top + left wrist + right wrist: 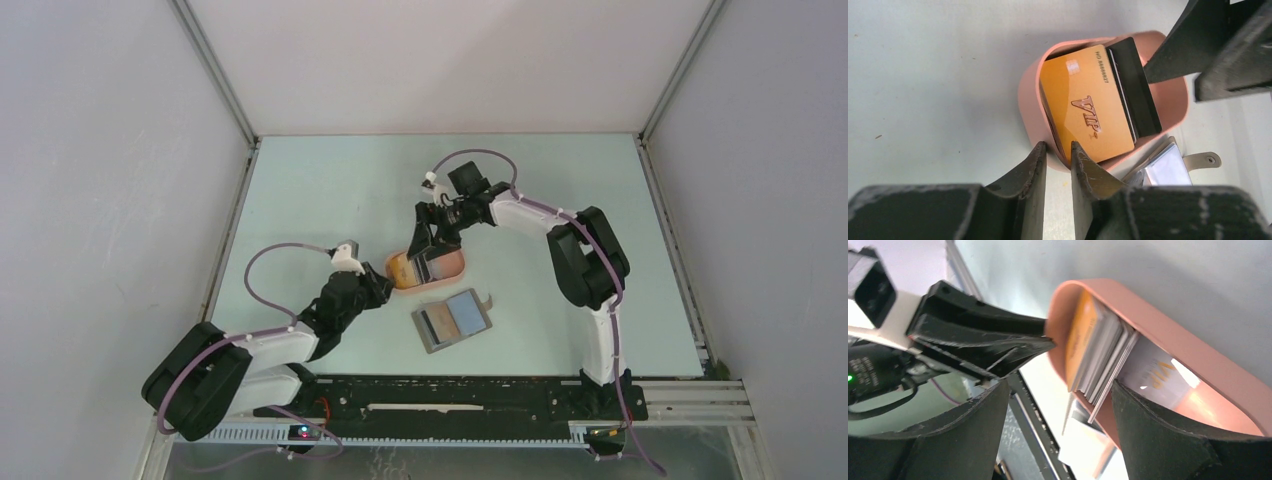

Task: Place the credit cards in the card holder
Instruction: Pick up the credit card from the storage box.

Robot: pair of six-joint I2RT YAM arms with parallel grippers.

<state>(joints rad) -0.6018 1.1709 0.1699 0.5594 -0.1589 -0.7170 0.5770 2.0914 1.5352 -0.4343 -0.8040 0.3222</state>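
Note:
The credit cards lie stacked in a peach-orange oval tray (452, 268), a yellow-orange VIP card (1088, 110) on top and a dark card (1135, 85) beside it. In the right wrist view the stack (1098, 355) leans on edge inside the tray (1168, 335). My left gripper (1058, 147) is shut on the tray's left rim (1030, 100); it also shows in the top view (383, 286). My right gripper (1060, 390) is open, one finger (1168, 440) inside the tray and the other outside, with the cards' lower ends between them. The card holder (453, 320) lies open in front of the tray.
The card holder's tab (1205, 160) sticks out at its right end. My right gripper's fingers (1208, 45) hang over the tray's far end. The cell's walls and frame posts stand left, right and behind. A black rail (450, 395) runs along the near edge.

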